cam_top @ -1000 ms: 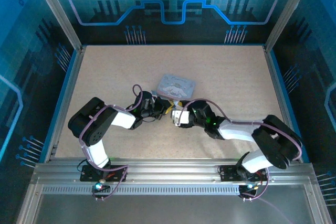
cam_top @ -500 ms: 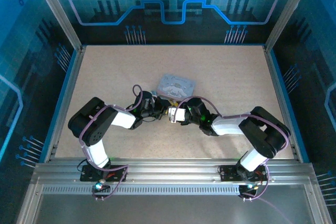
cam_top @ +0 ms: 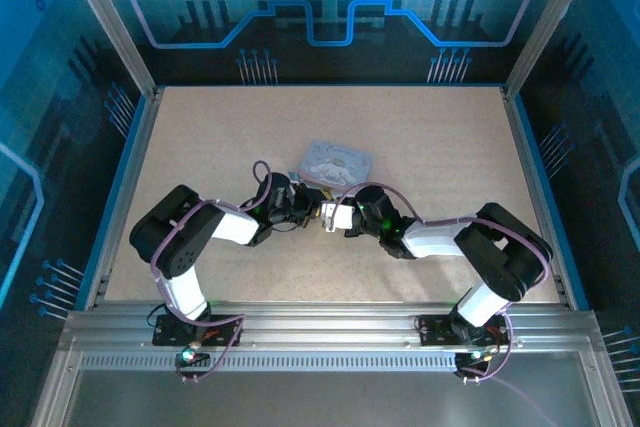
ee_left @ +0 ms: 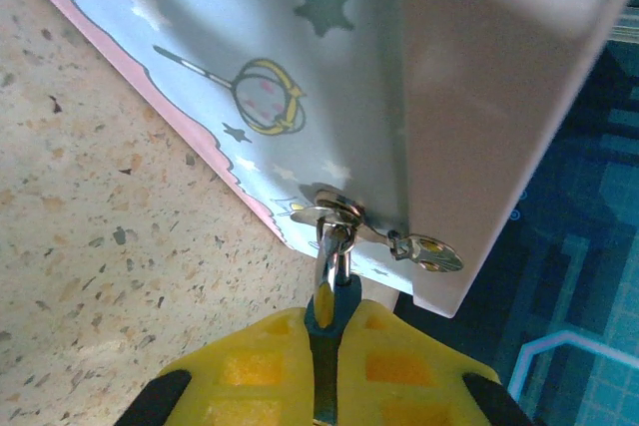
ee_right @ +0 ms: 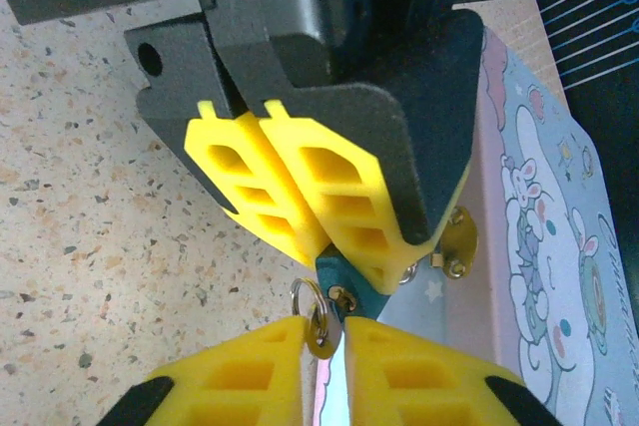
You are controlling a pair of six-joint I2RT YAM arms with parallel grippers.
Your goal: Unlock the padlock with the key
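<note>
From above, the left gripper and right gripper meet tip to tip at the near edge of the tin on the tabletop (whatever lies between them is too small to make out there). The left wrist camera shows its yellow fingers clamped on the padlock. The padlock's long axis runs away from the gripper, and its shackle is hooked through the tin's clasp. The right wrist camera shows its fingertips closing on the key, which points up at the padlock's base, its ring alongside.

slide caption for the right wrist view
Right claw closes on small greyish metal key at tiny dark padlock held by left claw
</note>
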